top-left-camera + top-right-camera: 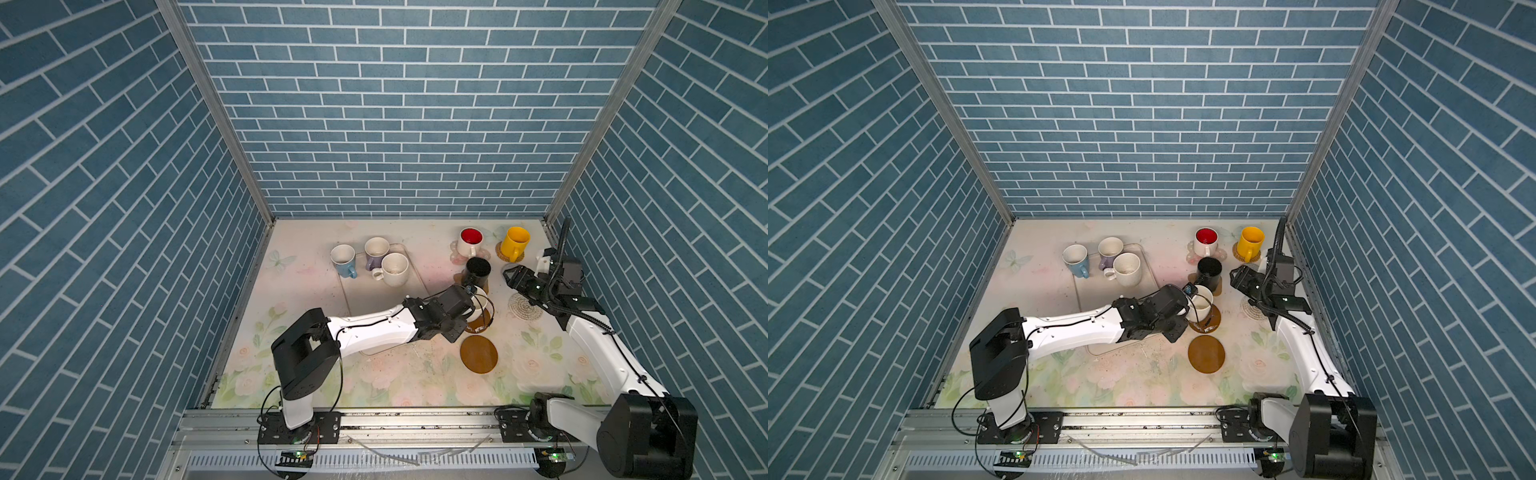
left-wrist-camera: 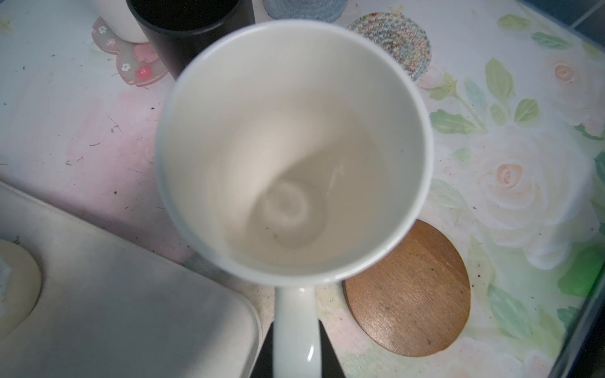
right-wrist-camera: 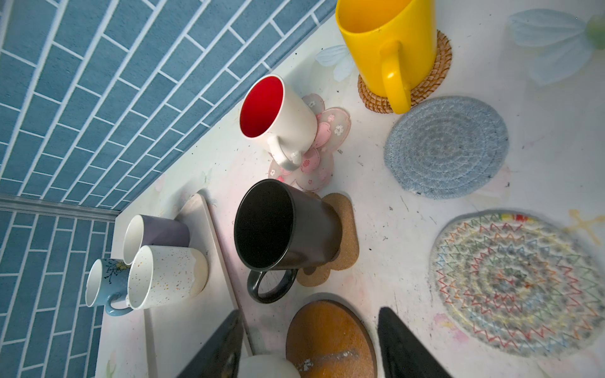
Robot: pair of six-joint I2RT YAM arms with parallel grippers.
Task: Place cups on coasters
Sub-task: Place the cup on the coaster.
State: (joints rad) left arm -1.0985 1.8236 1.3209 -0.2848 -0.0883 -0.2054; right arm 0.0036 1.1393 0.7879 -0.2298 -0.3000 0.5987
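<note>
1. the left arm stretches low and nearly level from its base at the near edge, crossing the cream tray toward the middle of the floral table.
2. the left hand is clamped on the handle of a cream-white mug. in the left wrist view a black finger presses on each side of the handle. the mug is mouth-up and slightly tilted in both top views.
3. the mug hangs over a brown disc, and whether its base touches the disc cannot be told. a second brown disc lies bare just beside it, nearer the front edge.
4. the right arm climbs from the near right corner along the wall, its forearm angled inward. the right hand hangs above the table with its jaws apart and nothing between them. it is near the blue woven coaster and the spiral coaster, both bare.
5. at the back right, the yellow mug stands on the rattan coaster. the red-lined white mug stands on the pink flower coaster, and the black mug on the paw-print coaster.
6. the light blue mug, lavender mug and speckled cream mug stand clustered at the tray's far end.
</note>
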